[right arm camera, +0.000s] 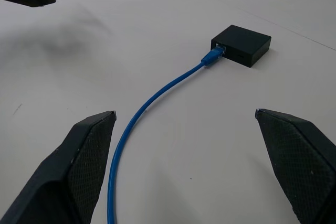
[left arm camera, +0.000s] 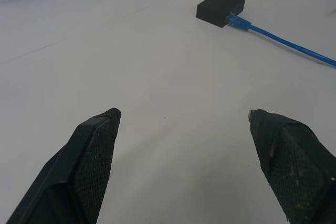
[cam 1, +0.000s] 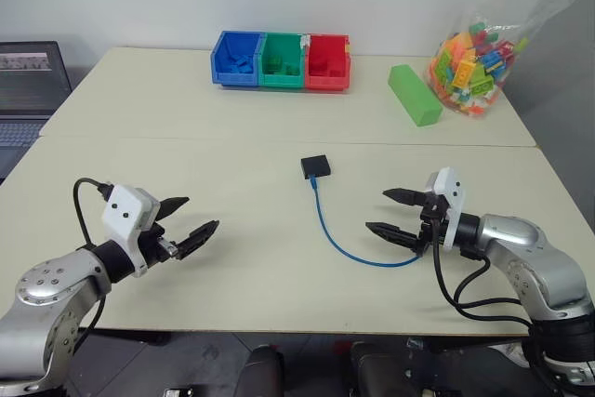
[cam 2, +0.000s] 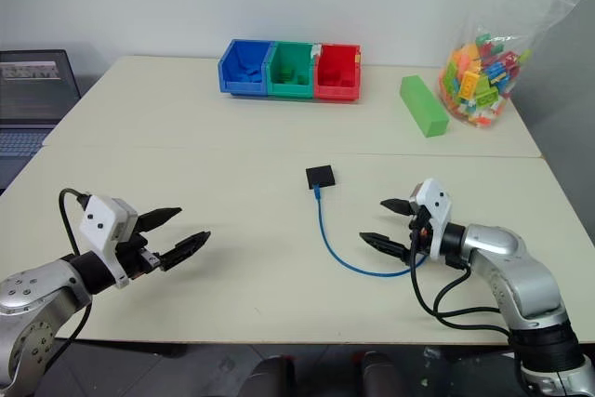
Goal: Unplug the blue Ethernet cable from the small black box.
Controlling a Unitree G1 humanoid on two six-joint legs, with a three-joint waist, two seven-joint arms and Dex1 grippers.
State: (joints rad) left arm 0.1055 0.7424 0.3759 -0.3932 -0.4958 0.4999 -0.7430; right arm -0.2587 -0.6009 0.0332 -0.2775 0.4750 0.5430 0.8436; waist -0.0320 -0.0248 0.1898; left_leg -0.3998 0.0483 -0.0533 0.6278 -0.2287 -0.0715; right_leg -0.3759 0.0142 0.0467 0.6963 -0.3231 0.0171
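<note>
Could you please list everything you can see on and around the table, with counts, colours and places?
small black box: one, black, middle of the table, cable plugged into its near side.
blue Ethernet cable: one, bright blue, curving from the box toward the right hand.
storage bins: three, blue, green and red, in a row at the far edge.
green block: one, green, far right, beside the bag.
bag of bricks: one, clear with mixed colours, far right corner.
laptop: one, dark, off the table's far left.
table: one, cream.
left hand: one, black fingers, open, near left.
right hand: one, black fingers, open, near right.
</note>
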